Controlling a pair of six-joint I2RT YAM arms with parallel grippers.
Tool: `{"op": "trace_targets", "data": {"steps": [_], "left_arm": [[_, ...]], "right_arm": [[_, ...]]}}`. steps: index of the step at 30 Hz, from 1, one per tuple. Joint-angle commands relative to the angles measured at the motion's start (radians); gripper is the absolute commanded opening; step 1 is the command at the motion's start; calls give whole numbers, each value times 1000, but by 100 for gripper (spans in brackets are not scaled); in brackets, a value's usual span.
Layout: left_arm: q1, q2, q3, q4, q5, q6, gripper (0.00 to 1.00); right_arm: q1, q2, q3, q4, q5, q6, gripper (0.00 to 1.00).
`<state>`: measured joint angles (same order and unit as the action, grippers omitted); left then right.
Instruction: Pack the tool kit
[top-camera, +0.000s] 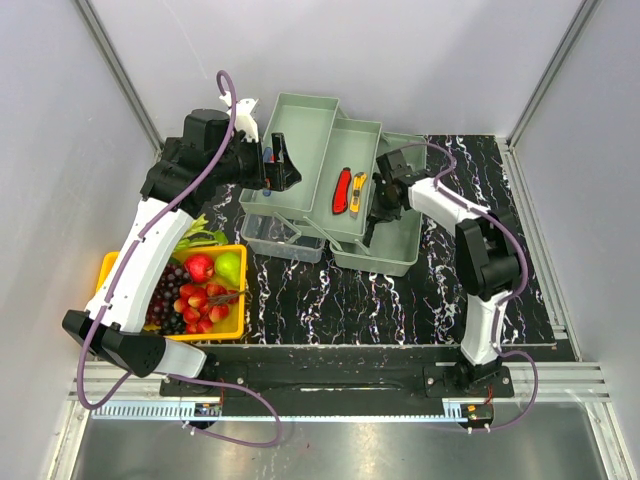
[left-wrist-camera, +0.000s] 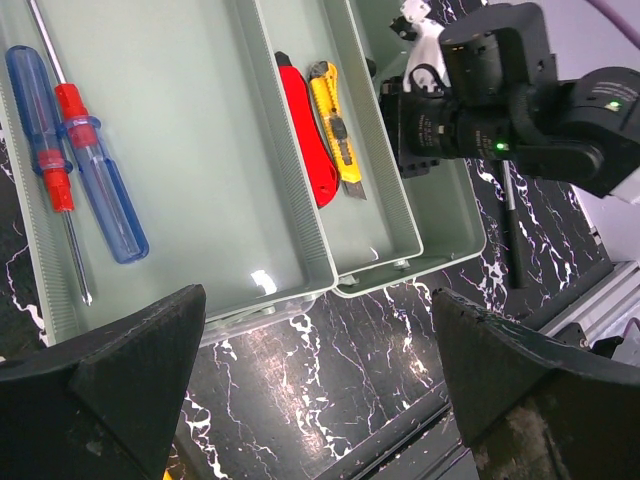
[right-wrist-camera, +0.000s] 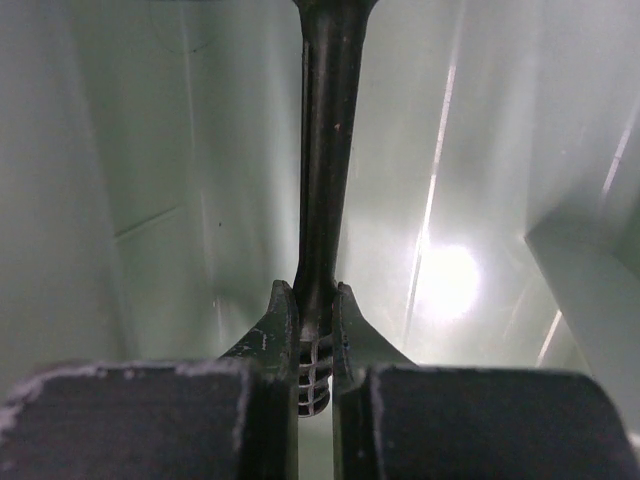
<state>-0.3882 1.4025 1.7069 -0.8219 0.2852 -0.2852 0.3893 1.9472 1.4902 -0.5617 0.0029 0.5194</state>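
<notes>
I see the toolbox (top-camera: 395, 252) open on the table (top-camera: 330, 290), trays (top-camera: 300, 130) folded out. My right gripper (right-wrist-camera: 315, 310) is down in its deep part, pinched tight on a long black tool (right-wrist-camera: 325, 150). My left gripper (left-wrist-camera: 320, 400) hangs above the trays, spread wide and empty. Two screwdrivers (left-wrist-camera: 110, 195) lie in one tray, a red knife (left-wrist-camera: 305, 130) and a yellow knife (left-wrist-camera: 338, 130) in the next.

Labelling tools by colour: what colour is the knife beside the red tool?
The knife is yellow; the left wrist view shows it best.
</notes>
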Motion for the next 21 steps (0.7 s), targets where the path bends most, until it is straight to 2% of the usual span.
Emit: {"op": "trace_targets", "data": {"steps": [1, 4, 8, 14, 18, 21], "left_arm": [[3, -23, 31, 29, -6, -3, 99], [3, -19, 34, 27, -7, -2, 99], [3, -17, 37, 27, -11, 1, 99], [5, -16, 37, 29, -12, 3, 99], [5, -19, 40, 29, -14, 4, 99], [5, -16, 40, 29, -12, 3, 99]], "right_arm": [[10, 50, 74, 49, -50, 24, 0], [10, 91, 91, 55, -75, 34, 3], [10, 107, 91, 77, -110, 48, 19], [10, 82, 73, 77, -80, 65, 42], [10, 39, 58, 46, -35, 56, 43], [10, -14, 24, 26, 15, 57, 40]]}}
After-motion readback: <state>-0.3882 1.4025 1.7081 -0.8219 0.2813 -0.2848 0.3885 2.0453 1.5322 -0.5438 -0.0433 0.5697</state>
